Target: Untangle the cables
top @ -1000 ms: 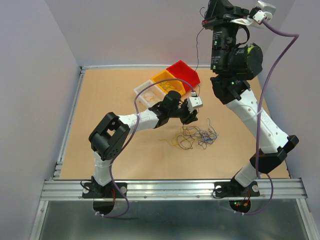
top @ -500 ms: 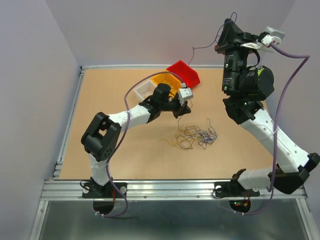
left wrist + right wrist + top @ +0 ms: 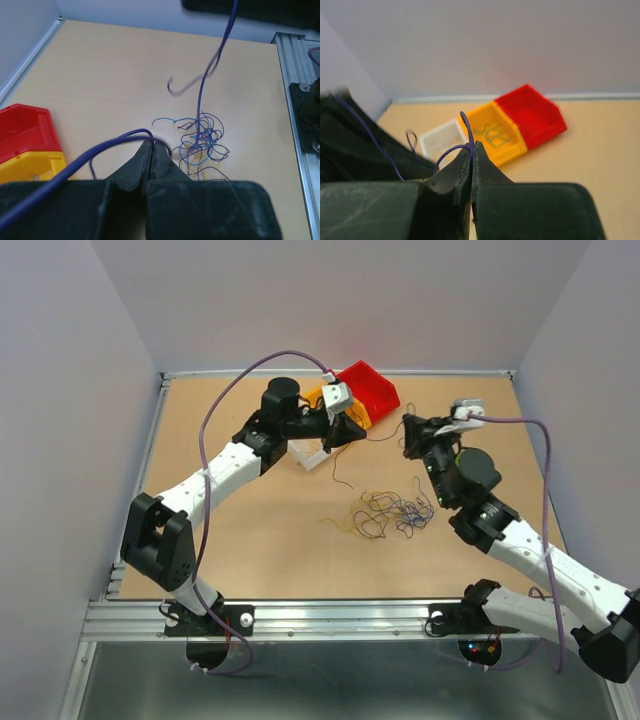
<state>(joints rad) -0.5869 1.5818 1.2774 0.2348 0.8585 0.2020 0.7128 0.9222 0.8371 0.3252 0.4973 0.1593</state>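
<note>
The cables (image 3: 385, 512) lie as a loose tangle of thin blue, purple, yellow and dark wires on the table's middle, also seen in the left wrist view as the tangle (image 3: 202, 145). My left gripper (image 3: 342, 427) hangs by the bins, back left of the tangle, shut on one purple cable (image 3: 107, 145) at its tips (image 3: 151, 144). My right gripper (image 3: 408, 430) is back right of the tangle, shut on a purple cable (image 3: 466, 127) that loops out of its jaws (image 3: 472, 146). A purple strand (image 3: 202, 95) drops from above to the tangle.
A red bin (image 3: 368, 388), a yellow bin (image 3: 318, 397) holding wires, and a clear white bin (image 3: 306, 453) stand in a row at the back, partly under my left arm. Metal rails edge the table (image 3: 240, 530) on the left and front.
My left gripper shut and rose by the bins with a purple cable. My right arm dropped from high at the back right to well above the table.
</note>
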